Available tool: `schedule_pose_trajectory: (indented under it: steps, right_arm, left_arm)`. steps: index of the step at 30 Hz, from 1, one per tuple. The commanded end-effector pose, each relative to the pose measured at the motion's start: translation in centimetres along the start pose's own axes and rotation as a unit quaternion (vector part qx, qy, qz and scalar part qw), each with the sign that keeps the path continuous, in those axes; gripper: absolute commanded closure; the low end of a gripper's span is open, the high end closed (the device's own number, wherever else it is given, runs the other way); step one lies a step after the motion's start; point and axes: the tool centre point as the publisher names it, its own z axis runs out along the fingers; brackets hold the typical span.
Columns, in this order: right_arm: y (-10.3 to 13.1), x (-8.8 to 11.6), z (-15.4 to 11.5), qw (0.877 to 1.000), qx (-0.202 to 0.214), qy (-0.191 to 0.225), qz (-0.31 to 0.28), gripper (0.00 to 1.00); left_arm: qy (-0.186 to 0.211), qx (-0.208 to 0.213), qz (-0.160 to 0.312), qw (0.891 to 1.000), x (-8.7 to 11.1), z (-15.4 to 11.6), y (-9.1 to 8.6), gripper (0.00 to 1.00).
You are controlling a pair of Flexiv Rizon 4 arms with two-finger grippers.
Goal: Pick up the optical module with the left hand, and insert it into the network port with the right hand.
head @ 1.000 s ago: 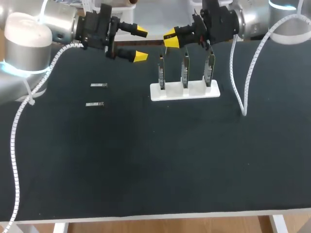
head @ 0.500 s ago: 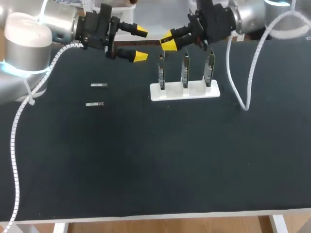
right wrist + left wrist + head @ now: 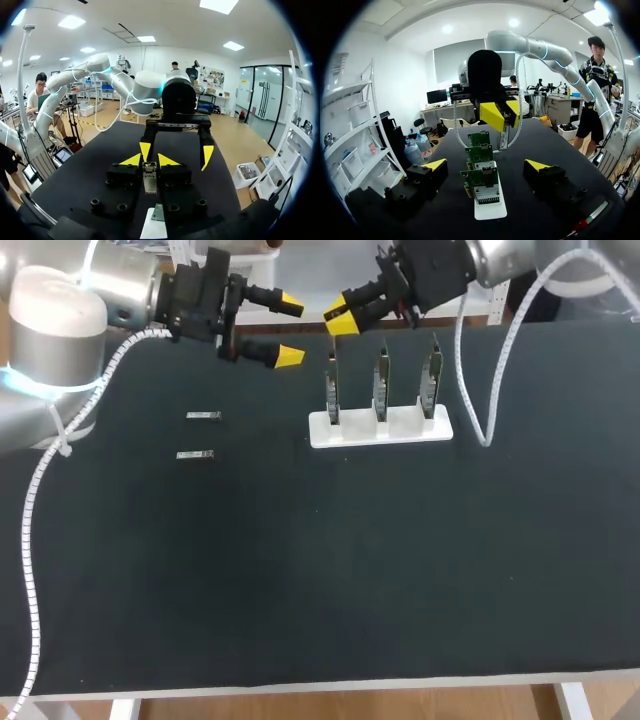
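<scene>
Three network port boards (image 3: pixel 380 388) are stood upright in a white base (image 3: pixel 380 430) near the far edge of the desk (image 3: pixel 320 570), with two loose optical modules (image 3: pixel 203 416) laid well apart from them toward its left edge. A third module (image 3: pixel 149 177) is pinched by the right end effector (image 3: pixel 340 320), and the left end effector (image 3: pixel 288 332) is held spread nearby

I can read no text, number or sign from here. The green boards (image 3: pixel 482 177) on the white stand (image 3: pixel 350 432) carry marks too fine to make out. The optical module (image 3: pixel 150 182) clamped in my right gripper (image 3: pixel 150 161) shows nothing legible, nor does the loose module (image 3: pixel 203 416) or its neighbour (image 3: pixel 195 455).
</scene>
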Motion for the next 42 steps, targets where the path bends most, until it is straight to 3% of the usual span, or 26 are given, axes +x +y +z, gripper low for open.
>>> schedule_pose_trajectory:
  steps: [1, 15, 42]
  right_arm:
    - [-0.3, 0.6, 0.1, 1.0, -0.004, -0.006, 0.006, 1.0]
    - [-0.9, 2.2, 0.1, 1.0, -0.009, -0.01, 0.028, 1.0]
    - [-3.0, 2.5, 0.5, 0.999, -0.027, -0.026, 0.018, 1.0]
  left_arm:
    - [0.0, -0.002, 0.001, 1.0, 0.0, 0.0, -0.1, 0.0]
    - [0.0, -0.002, 0.001, 1.0, 0.0, 0.0, -0.1, 0.0]
    - [0.0, -0.002, 0.001, 1.0, 0.0, 0.0, -0.1, 0.0]
